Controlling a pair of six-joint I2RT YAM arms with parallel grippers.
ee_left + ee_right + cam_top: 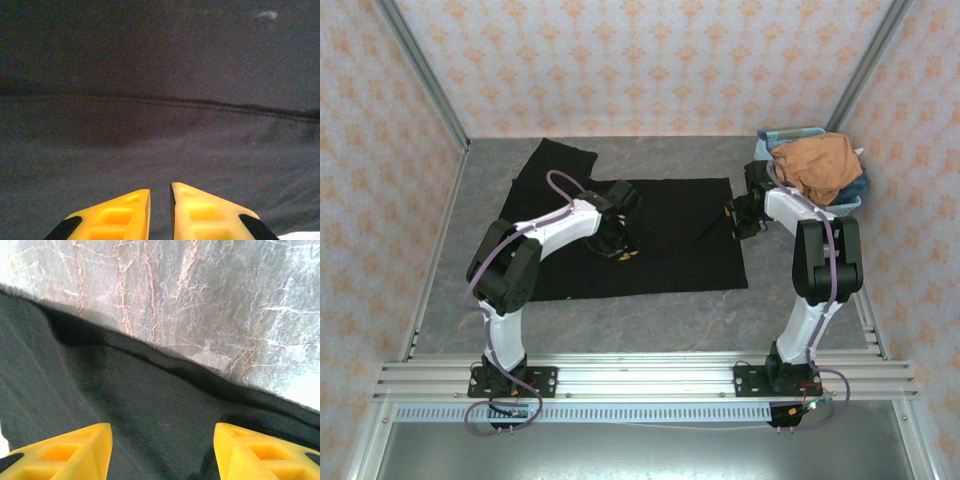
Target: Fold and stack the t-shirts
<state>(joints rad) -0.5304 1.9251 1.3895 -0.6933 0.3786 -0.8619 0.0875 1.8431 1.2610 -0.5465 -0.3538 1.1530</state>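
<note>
Over on the left, your left gripper [620, 243] is down over the middle of the black t-shirt [675, 245], which lies spread flat on the grey surface [620, 320]. In the left wrist view its yellow fingers [120, 215] are drawn nearly together, just a thin slit between them, right above dark cloth with a long crease running across. Whether they've pinched any fabric, you can't tell from here. Moving right, your right gripper [732, 216] sits at the shirt's right edge. Its fingers [75, 450] stand well apart with nothing between them, poised over the black hem where it meets the bare marbled surface. Far right, at the back corner, the orange-tan t-shirt [817, 165] is bunched up in the light-blue basket [780, 137], well apart from the black one.
</note>
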